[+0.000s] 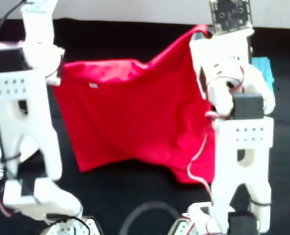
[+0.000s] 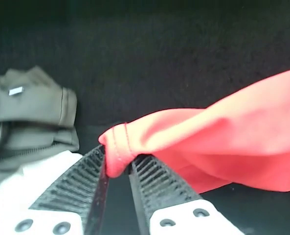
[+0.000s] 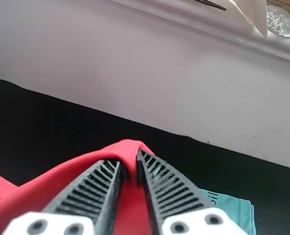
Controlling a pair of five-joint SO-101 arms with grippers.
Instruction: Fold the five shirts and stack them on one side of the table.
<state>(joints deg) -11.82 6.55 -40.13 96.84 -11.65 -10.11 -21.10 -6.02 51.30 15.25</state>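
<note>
Now the red shirt (image 1: 135, 112) is stretched out wide over the black desk (image 1: 135, 196); the left fingers (image 2: 98, 159) pinch its hemmed edge; the right fingers (image 3: 110, 171) pinch a corner at the desk's far side.

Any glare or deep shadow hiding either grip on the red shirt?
Left wrist view: even light, left gripper on the red shirt hem is plain. Right wrist view: bright wall, no glare on the right gripper. High view: red shirt evenly lit.
</note>
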